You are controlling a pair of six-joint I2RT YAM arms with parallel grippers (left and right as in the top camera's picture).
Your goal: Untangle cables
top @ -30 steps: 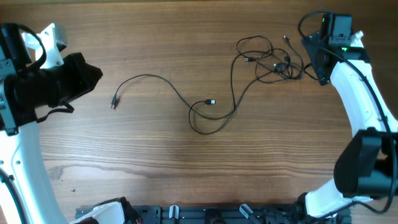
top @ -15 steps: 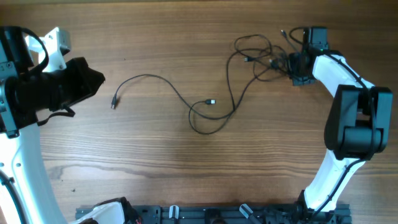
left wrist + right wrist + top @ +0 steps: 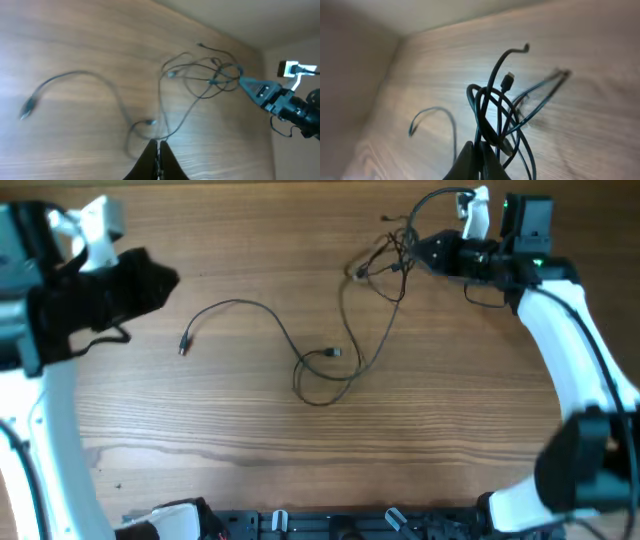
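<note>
On the brown wooden table (image 3: 450,430), far right: I log thin black cables (image 3: 333,353), tangled bunch clamped in right gripper (image 3: 418,250); left gripper (image 3: 158,147) fingers together, empty.

Matt wood table (image 3: 300,470), plastic-sheathed cables (image 3: 243,302)

Cables (image 3: 334,352): across table (image 3: 300,480) centre, plug end left, knot far right in right gripper (image 3: 418,248).
Left gripper (image 3: 170,280): far left, well apart from cables.
</note>
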